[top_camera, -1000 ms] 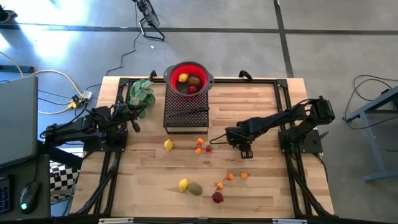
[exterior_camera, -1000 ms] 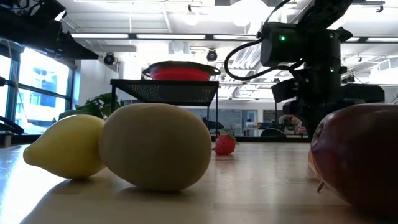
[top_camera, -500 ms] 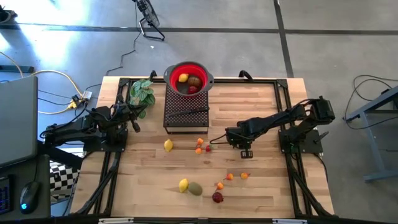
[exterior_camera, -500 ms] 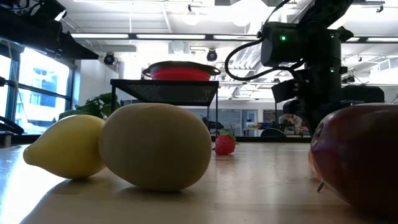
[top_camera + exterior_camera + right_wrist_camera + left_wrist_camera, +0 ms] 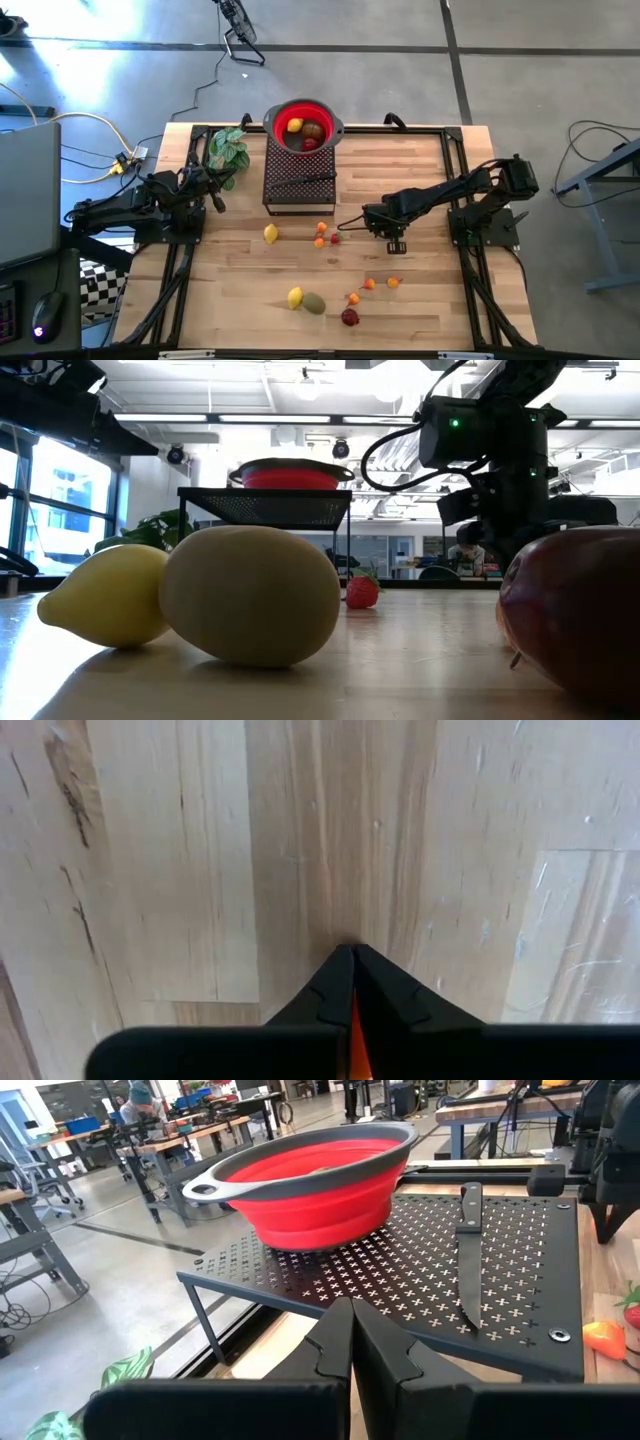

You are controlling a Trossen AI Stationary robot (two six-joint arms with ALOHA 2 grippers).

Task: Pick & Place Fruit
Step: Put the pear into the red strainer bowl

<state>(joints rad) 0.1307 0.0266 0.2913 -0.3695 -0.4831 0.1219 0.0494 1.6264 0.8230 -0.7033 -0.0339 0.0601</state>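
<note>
Loose small fruits lie on the wooden table: a lemon (image 5: 270, 234), tiny orange ones (image 5: 322, 228) (image 5: 369, 284) (image 5: 392, 282), dark red ones (image 5: 334, 238) (image 5: 349, 317), another lemon (image 5: 295, 297) and an olive-green one (image 5: 314, 303). The red bowl (image 5: 328, 112) on the black rack (image 5: 300, 190) holds a yellow, a brown and a dark red fruit. My right gripper (image 5: 394, 242) points down over bare wood, shut with an orange sliver (image 5: 353, 1035) between its fingers. My left gripper (image 5: 351, 1315) is shut and empty at the table's left, facing the rack. My right gripper pinches something small and orange (image 5: 353, 1032) between its two fingers, which point down at the table from above. Only a thin sliver shows far back between the fingers; the fingers hide the rest, so which part they have cannot be told.
A black-handled knife (image 5: 468, 1250) lies on the rack beside the bowl. A green leafy plant (image 5: 227, 150) sits at the far left. In the low view the lemon (image 5: 105, 595), the olive-green fruit (image 5: 250, 595) and a dark red fruit (image 5: 575, 615) stand close to the near edge.
</note>
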